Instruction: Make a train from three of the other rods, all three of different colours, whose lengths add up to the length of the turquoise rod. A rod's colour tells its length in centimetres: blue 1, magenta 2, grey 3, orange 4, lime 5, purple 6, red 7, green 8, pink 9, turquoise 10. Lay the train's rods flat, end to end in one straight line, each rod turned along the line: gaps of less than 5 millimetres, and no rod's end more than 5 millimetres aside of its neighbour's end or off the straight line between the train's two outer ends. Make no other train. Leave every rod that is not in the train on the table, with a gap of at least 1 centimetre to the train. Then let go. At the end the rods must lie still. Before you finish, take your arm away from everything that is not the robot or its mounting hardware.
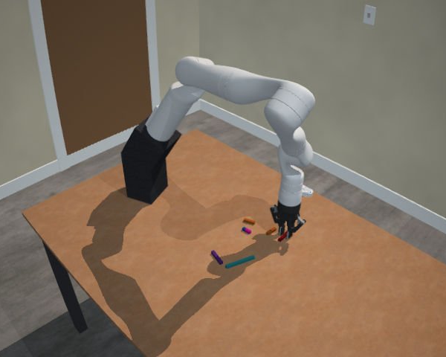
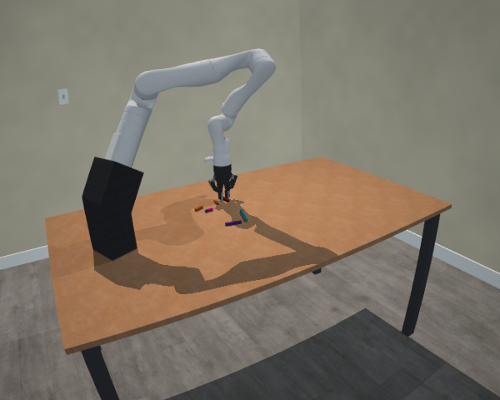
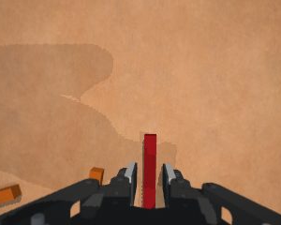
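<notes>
My gripper [image 1: 284,235] [image 2: 223,198] [image 3: 149,173] is partly open, low over the table. The red rod [image 1: 281,237] [image 2: 227,199] [image 3: 150,152] runs between the fingertips, with a narrow gap on each side in the wrist view. One orange rod [image 1: 270,230] [image 2: 216,202] [image 3: 96,174] lies near it, separate. Another orange rod [image 1: 249,221] [image 2: 198,208] [image 3: 5,196] lies farther off. A short magenta rod [image 1: 247,230] [image 2: 209,210] has the tiny blue rod [image 1: 244,228] at its end; any gap is too small to tell. The turquoise rod [image 1: 240,261] [image 2: 243,215] lies flat.
A purple rod [image 1: 216,256] [image 2: 232,223] lies close to one end of the turquoise rod, at an angle to it. The brown table [image 1: 350,288] [image 2: 349,193] bears all the rods. The arm's black base [image 1: 144,172] [image 2: 112,211] stands at one end of the table.
</notes>
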Available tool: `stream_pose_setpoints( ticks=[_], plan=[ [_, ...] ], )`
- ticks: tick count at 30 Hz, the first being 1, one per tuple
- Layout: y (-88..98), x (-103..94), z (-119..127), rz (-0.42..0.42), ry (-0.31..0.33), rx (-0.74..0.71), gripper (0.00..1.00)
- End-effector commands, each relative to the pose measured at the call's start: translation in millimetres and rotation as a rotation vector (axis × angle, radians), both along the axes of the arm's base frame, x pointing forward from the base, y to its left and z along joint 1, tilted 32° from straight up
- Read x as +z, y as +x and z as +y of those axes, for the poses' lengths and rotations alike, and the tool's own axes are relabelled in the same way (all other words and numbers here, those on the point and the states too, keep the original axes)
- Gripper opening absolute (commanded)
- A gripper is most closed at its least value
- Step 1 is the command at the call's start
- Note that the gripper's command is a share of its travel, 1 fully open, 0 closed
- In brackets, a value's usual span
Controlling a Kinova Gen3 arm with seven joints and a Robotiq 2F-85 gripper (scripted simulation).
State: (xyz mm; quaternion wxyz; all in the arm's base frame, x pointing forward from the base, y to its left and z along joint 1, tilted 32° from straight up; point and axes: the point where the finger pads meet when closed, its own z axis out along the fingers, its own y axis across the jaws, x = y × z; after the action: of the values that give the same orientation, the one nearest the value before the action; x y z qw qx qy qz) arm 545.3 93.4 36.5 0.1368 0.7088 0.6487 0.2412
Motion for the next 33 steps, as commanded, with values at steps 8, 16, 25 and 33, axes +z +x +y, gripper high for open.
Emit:
stream_pose_setpoints(
  ticks=[8, 16, 25, 33],
  plan=[
    [0.2, 0.7, 0.0, -0.001, 0.0, 0.0, 0.24],
    [0.2, 0.7, 0.0, -0.001, 0.0, 0.0, 0.24],
    [0.2, 0.7, 0.0, -0.001, 0.0, 0.0, 0.05],
    [0.2, 0.7, 0.0, -0.001, 0.0, 0.0, 0.05]
  ],
)
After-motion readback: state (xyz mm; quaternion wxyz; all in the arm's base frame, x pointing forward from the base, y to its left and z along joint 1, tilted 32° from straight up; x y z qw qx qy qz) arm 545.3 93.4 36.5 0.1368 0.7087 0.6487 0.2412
